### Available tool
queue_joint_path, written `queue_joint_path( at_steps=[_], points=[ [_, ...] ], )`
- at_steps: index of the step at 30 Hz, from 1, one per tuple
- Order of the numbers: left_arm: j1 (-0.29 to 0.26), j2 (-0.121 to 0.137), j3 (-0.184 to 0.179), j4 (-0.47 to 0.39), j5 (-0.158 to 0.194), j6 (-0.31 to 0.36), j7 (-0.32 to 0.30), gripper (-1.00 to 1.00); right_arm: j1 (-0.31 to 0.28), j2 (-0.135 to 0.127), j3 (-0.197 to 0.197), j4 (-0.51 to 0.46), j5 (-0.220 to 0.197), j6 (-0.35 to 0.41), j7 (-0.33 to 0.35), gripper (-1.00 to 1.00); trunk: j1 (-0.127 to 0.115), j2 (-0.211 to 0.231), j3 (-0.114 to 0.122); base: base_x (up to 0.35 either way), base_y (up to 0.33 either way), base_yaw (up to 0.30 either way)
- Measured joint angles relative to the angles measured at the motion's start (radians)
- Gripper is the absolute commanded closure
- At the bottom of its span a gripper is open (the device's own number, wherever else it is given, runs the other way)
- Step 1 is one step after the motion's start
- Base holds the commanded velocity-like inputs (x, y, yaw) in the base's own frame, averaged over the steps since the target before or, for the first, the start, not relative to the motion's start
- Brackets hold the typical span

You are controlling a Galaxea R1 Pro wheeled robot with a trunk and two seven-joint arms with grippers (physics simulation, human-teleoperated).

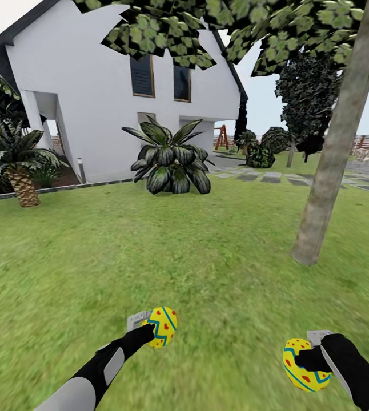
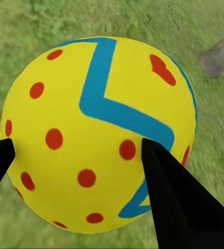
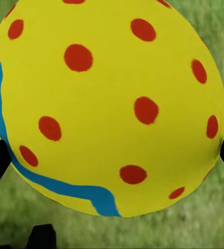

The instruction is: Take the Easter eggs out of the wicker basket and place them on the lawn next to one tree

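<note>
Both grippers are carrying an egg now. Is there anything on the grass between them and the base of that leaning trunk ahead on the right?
Nothing visible. The left gripper holds one egg, the right gripper another egg, and only open lawn lies between them and the tree. The spiky plant stands well off to the side.

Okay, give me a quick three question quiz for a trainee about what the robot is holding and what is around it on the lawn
1. True or false: each gripper holds a yellow Easter egg with blue zigzag stripes and red dots.
2. Which stands nearest the right gripper? A) the grey-brown mottled tree trunk B) the short spiky palm C) the white house
3. Fill in: both eggs are held above the green ____.

Key:
1. True: the left gripper has its fingers on one egg, the right on another.
2. A
3. Lawn.
</note>
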Motion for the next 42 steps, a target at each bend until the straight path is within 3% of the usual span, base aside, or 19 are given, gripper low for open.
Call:
queue_joint_path(
  at_steps=[17, 31, 32, 33, 34, 36, 38, 40, 42],
  points=[
    [0.0, 0.0, 0.0, 0.0, 0.0, 0.0, 0.0, 1.0, 0.0, -0.001, -0.001, 0.0, -0.001, 0.0, 0.001, 1.0, -0.001, 0.0, 0.0, 0.266, 0.169, -0.009],
    [0.0, -0.002, -0.003, 0.001, -0.008, 0.002, 0.007, 1.0, 0.0, -0.005, -0.006, -0.001, -0.01, 0.001, 0.005, 1.0, -0.001, 0.0, 0.003, 0.32, 0.106, -0.291],
    [0.0, -0.001, -0.009, -0.001, -0.02, 0.064, 0.019, 1.0, 0.0, -0.013, -0.011, -0.004, -0.009, 0.001, 0.006, 1.0, -0.001, 0.0, 0.003, 0.329, 0.005, -0.3],
    [0.0, 0.006, -0.01, -0.017, -0.053, 0.195, 0.024, 1.0, 0.0, -0.016, -0.011, -0.005, -0.011, 0.001, 0.006, 1.0, -0.001, 0.0, 0.004, 0.33, 0.002, -0.3],
    [-0.001, 0.032, -0.009, -0.058, -0.088, 0.291, 0.025, 1.0, 0.0, -0.014, -0.011, -0.005, -0.011, 0.002, 0.006, 1.0, -0.001, 0.0, 0.004, 0.332, 0.001, -0.3],
    [0.0, 0.092, -0.005, -0.077, -0.106, 0.379, 0.024, 1.0, 0.0, -0.012, -0.01, -0.005, -0.012, 0.002, 0.006, 1.0, -0.001, 0.0, 0.005, 0.334, 0.0, -0.3],
    [0.0, 0.124, -0.009, -0.057, -0.112, 0.495, 0.018, 1.0, 0.0, -0.007, -0.009, -0.007, -0.012, 0.002, 0.006, 1.0, -0.001, 0.0, 0.006, 0.335, 0.0, -0.3],
    [0.0, 0.171, -0.009, -0.011, -0.113, 0.541, -0.009, 1.0, 0.0, -0.008, -0.009, -0.007, -0.011, 0.003, 0.006, 1.0, -0.001, 0.0, 0.007, 0.335, 0.0, -0.3],
    [0.0, 0.196, -0.009, 0.036, -0.113, 0.551, -0.009, 1.0, 0.0, -0.005, -0.008, -0.004, -0.011, 0.004, 0.006, 1.0, -0.001, 0.0, 0.008, 0.329, -0.023, -0.293]
  ],
)
